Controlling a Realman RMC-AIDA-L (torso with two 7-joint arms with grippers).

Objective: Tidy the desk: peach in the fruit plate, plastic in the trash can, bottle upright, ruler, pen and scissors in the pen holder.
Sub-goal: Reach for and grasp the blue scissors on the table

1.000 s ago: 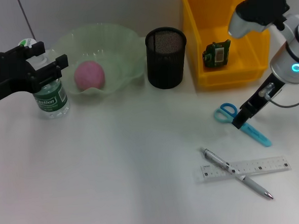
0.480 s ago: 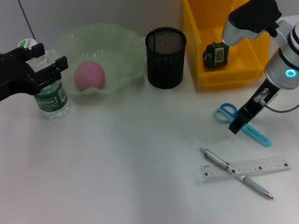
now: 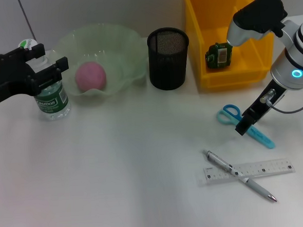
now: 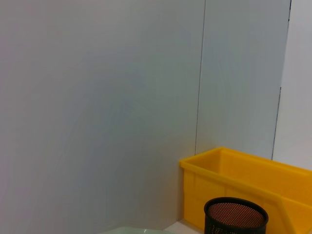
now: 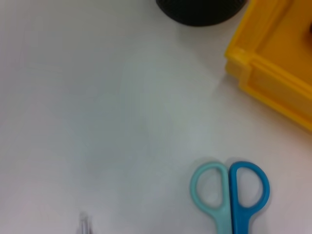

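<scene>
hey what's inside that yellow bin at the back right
One small green packet lies inside the yellow bin, against its floor near the front. The right arm's upper housing covers part of the bin's right side, so anything lying there cannot be seen.

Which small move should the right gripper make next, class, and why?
Probably lower the right gripper onto the scissors and close on them: it hangs right over them, they lie flat on the table, and the pen holder stands empty nearby.
</scene>
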